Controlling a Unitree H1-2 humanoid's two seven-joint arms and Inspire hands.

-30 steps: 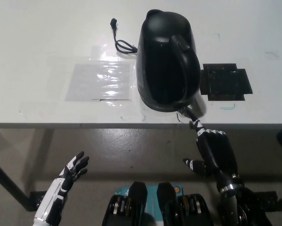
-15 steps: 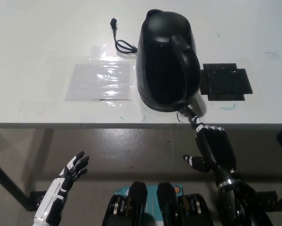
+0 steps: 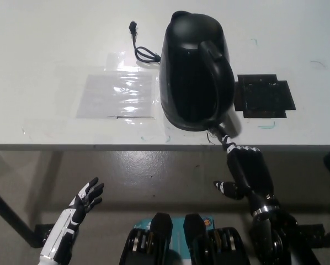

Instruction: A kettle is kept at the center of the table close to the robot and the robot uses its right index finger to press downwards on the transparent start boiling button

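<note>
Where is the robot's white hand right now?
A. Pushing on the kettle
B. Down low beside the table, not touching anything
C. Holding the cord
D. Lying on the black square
B. The white left hand hangs open below the table edge at the lower left, far from the kettle, which the black right hand reaches.

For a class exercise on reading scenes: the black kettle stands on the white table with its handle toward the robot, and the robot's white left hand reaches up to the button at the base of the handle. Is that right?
One detail is wrong. In the head view, the black right hand reaches up to the black kettle on the white table; the white left hand rests low, open, away from it.
</note>
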